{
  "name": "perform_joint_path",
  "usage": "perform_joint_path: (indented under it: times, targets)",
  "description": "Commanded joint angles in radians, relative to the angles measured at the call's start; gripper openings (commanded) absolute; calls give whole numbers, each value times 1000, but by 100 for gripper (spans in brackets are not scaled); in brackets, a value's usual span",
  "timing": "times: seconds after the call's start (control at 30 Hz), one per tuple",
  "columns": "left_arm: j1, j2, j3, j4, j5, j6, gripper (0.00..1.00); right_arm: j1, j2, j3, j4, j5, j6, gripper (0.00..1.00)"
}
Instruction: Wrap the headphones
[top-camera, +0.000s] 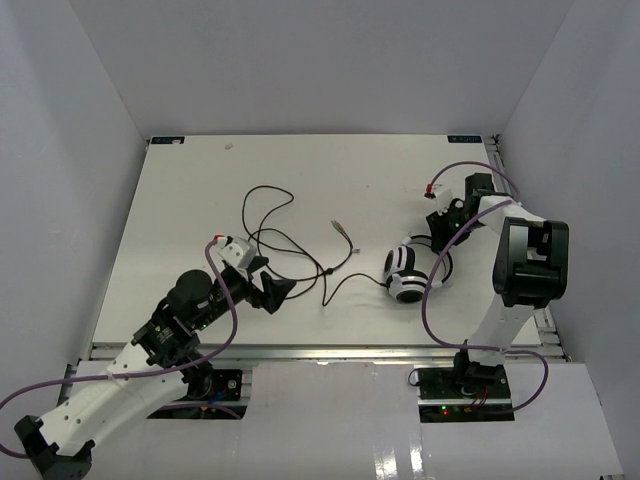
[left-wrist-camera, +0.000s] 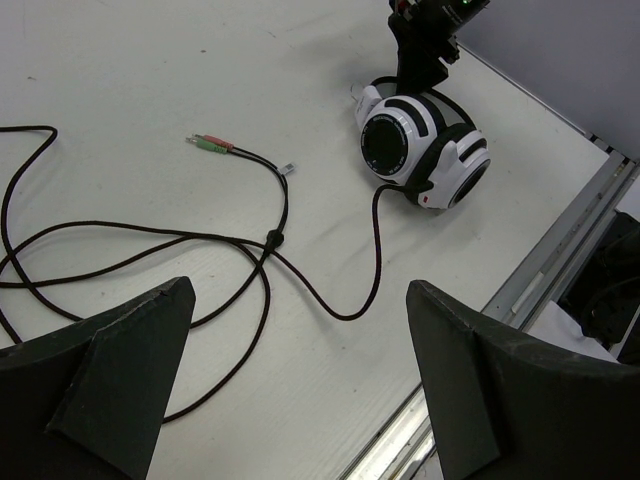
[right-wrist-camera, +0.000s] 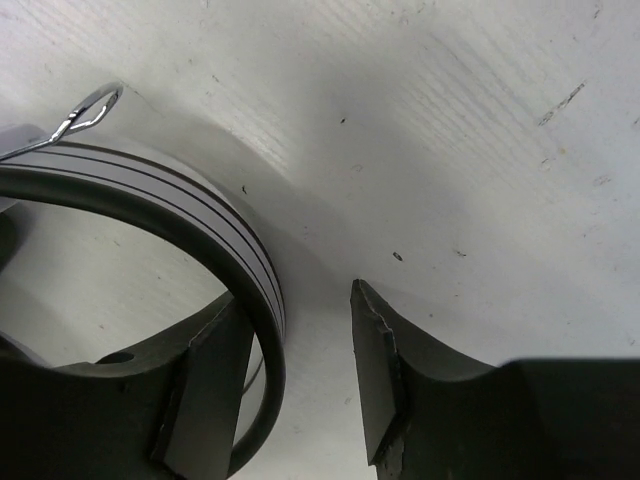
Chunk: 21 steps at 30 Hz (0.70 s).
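The headphones (top-camera: 404, 273) lie at the right of the table, white-and-black earcups side by side, also in the left wrist view (left-wrist-camera: 420, 150). Their thin black cable (top-camera: 268, 215) runs left in loose loops, also in the left wrist view (left-wrist-camera: 270, 240), and ends in small plugs (top-camera: 341, 229) (left-wrist-camera: 212, 145). My right gripper (top-camera: 438, 240) is open and straddles the striped headband (right-wrist-camera: 200, 215). The band lies against the left finger (right-wrist-camera: 205, 395), with a gap to the right one. My left gripper (top-camera: 276, 293) (left-wrist-camera: 300, 390) is open and empty above the cable, near the front edge.
The white table (top-camera: 180, 200) is walled on three sides. A metal rail (top-camera: 330, 350) runs along the front edge, also in the left wrist view (left-wrist-camera: 560, 250). Purple robot cables (top-camera: 225, 300) hang by both arms.
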Motion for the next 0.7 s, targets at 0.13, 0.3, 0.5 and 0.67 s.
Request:
perform_joint_path:
  times: [0.13,0.3,0.5,0.67]
  targets:
    - [-3,5,3,-4,18,1,98,2,2,-95,-64,9,-130,57]
    - [-3,5,1,-4,18,0,98,18,-8,-130,-51,6,-150,51]
    - [-2,13,1,-4,20,-1,98,36,-4,-191,19,23,-125,31]
    - [-3,30,-3,30,54,-36,98,34,-31,-202,37,29,-99,16]
